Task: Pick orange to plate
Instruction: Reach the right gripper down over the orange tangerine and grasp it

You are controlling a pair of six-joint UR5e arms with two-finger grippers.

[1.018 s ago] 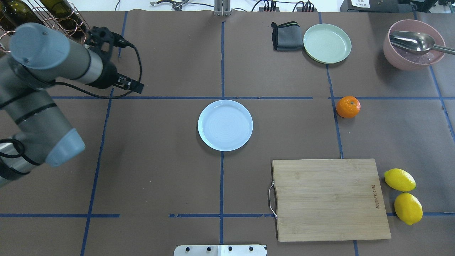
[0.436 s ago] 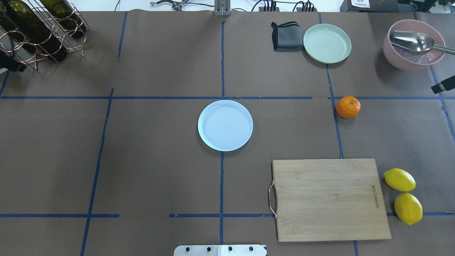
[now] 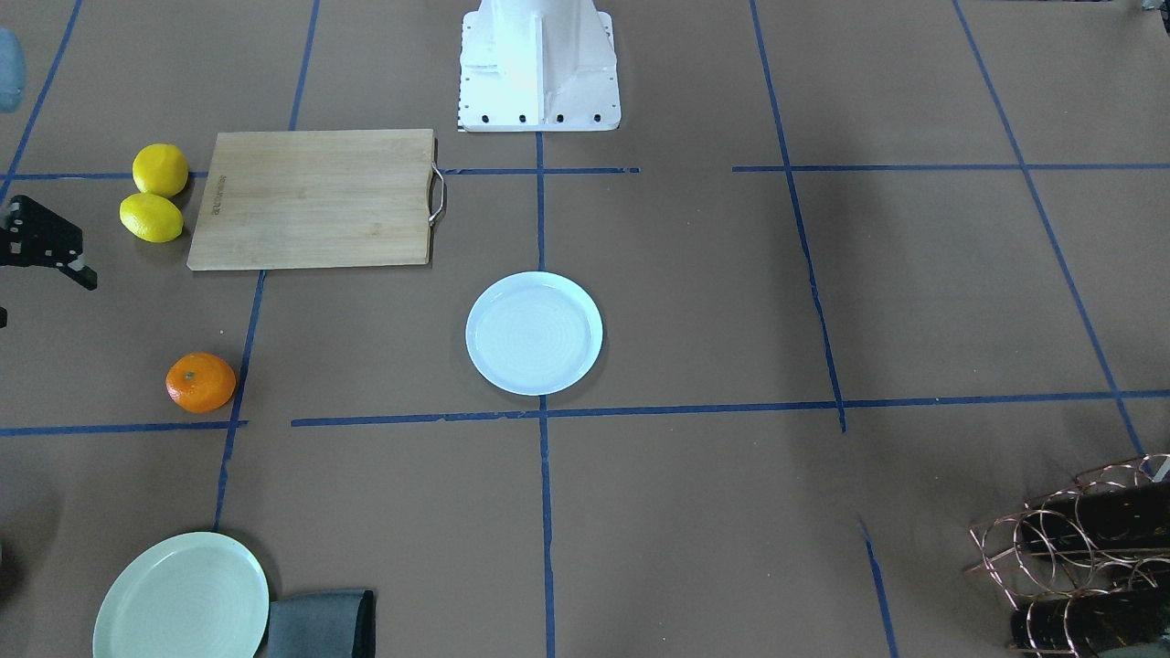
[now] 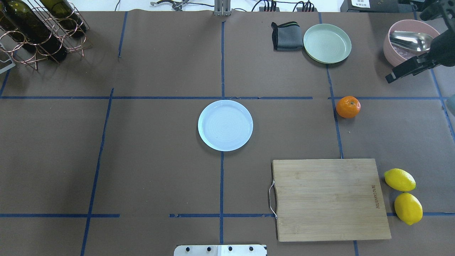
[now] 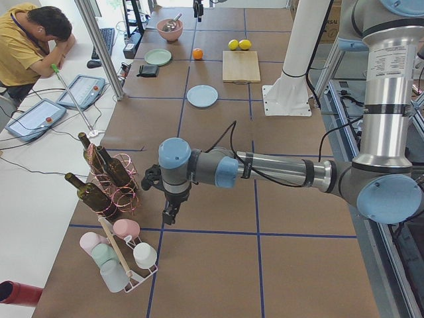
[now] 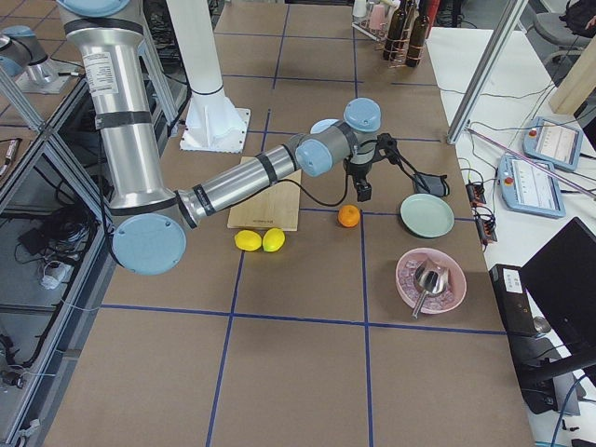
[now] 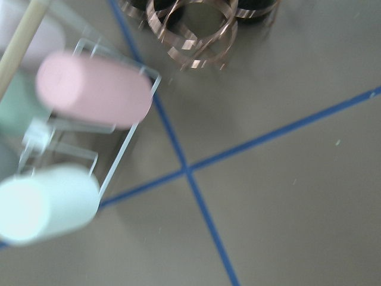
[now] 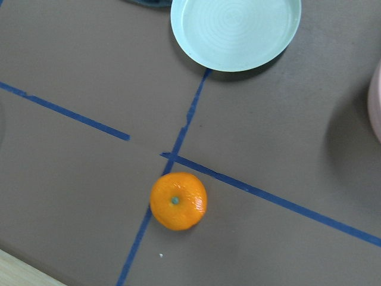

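Holds the right gripper (image 4: 394,75) aloft at two o'clock of the orange (image 4: 348,106), probably to line up a grasp, jaws' state impossible to tell, forearm stretched nearly level and wrist bent down, with the orange resting on the table at three o'clock of the bare plate (image 4: 225,125).

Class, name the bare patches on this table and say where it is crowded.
Bare: the wide stretch between the wine rack and the plate. Crowded: the robot's right, with cutting board, lemons, orange, green plate, pink bowl.
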